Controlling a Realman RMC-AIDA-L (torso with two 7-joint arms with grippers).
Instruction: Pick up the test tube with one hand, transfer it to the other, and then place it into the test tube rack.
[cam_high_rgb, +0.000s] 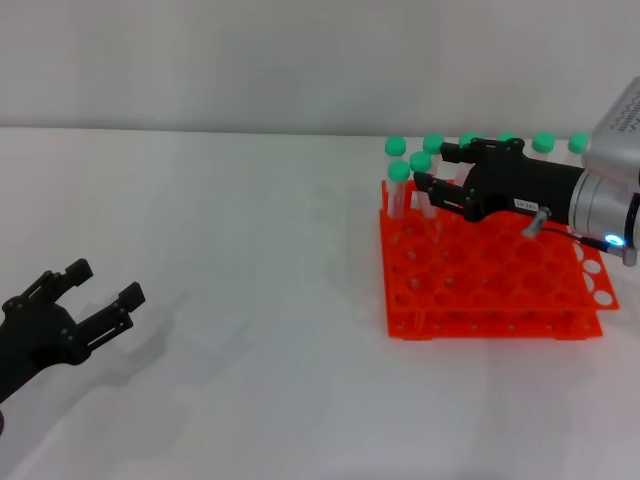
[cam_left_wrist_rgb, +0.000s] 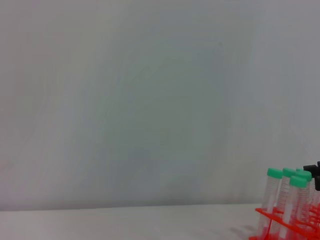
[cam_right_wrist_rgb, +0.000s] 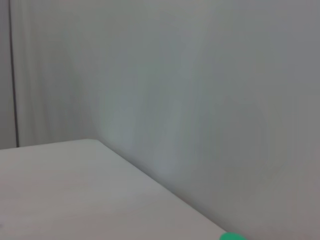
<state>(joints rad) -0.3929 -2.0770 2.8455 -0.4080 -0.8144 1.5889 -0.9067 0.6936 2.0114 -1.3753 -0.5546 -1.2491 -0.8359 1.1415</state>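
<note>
Left gripper (cam_high_rgb: 100, 288): near left of the white table (cam_high_rgb: 250, 300), fingers spread, holding nothing. Test tube rack (cam_high_rgb: 480, 280): orange-red, at right. Right gripper (cam_high_rgb: 430, 168): reaches over the rack's far-left corner among the green-capped tubes, jaws parted around the test tube (cam_high_rgb: 421, 178); firm grip cannot be confirmed. Only the head view shows both grippers. Left wrist view: rack corner (cam_left_wrist_rgb: 272, 217) with several tubes (cam_left_wrist_rgb: 272, 192). Right wrist view: table, wall, one green cap (cam_right_wrist_rgb: 231, 236).
</note>
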